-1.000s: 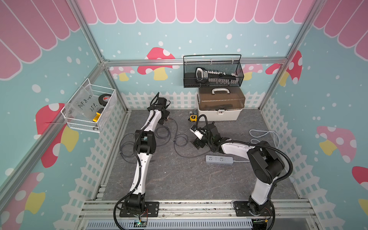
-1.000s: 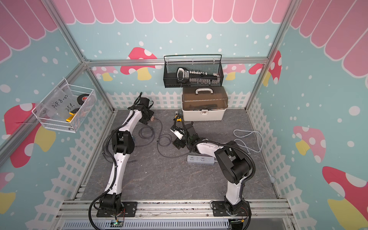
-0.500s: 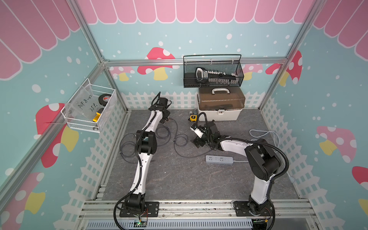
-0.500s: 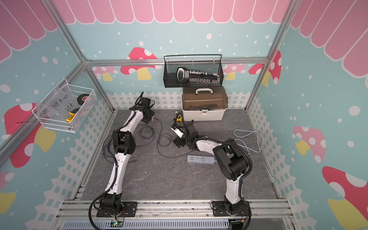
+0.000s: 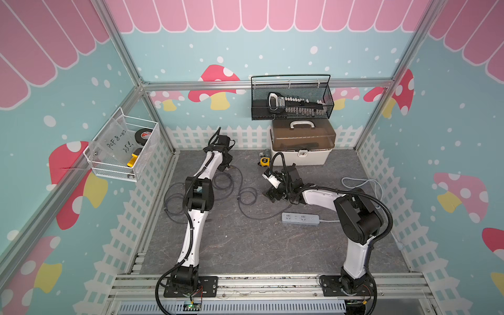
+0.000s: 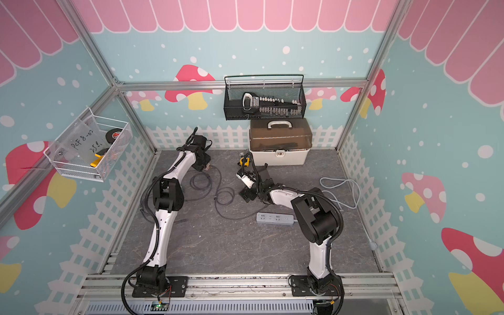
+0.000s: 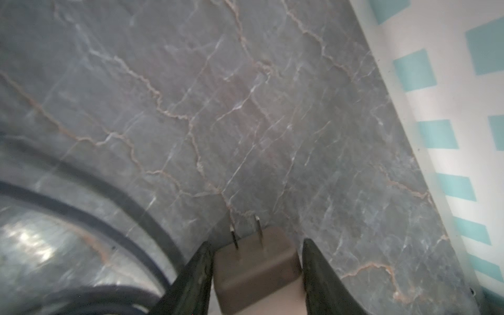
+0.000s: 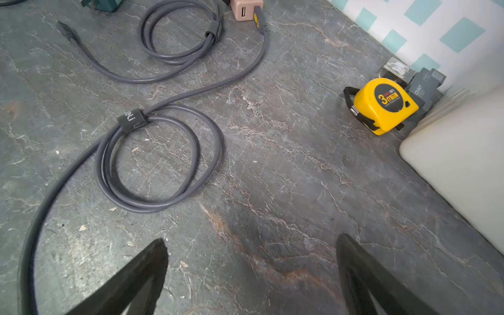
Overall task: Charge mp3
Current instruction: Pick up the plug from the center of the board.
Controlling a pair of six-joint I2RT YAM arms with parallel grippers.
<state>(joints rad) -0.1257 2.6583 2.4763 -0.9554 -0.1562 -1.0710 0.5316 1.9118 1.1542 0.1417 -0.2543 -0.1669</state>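
Observation:
My left gripper (image 7: 256, 261) is at the back left by the fence, closing on a pinkish charger plug (image 7: 256, 261); its two prongs stick out past the fingertips. In a top view the plug (image 6: 207, 167) shows under that gripper (image 6: 205, 165). A grey USB cable (image 8: 161, 161), tied in coils, is plugged into the charger plug (image 8: 245, 11), and its other end runs out of sight under my right arm. My right gripper (image 8: 251, 253) hovers open over bare floor near the cable (image 5: 246, 195). A teal item (image 8: 101, 4) is cut off at the frame edge. I cannot tell whether it is the mp3.
A grey power strip (image 5: 300, 219) lies in front of the right arm, with its pale cord (image 5: 362, 182) looped behind. A yellow tape measure (image 8: 384, 105) sits beside a white toolbox (image 5: 301, 156). Wire baskets hang on the back wall (image 5: 291, 101) and the left wall (image 5: 122, 163).
The left jaws have narrowed onto the charger plug. The right arm has shifted slightly, and its gripper is still open.

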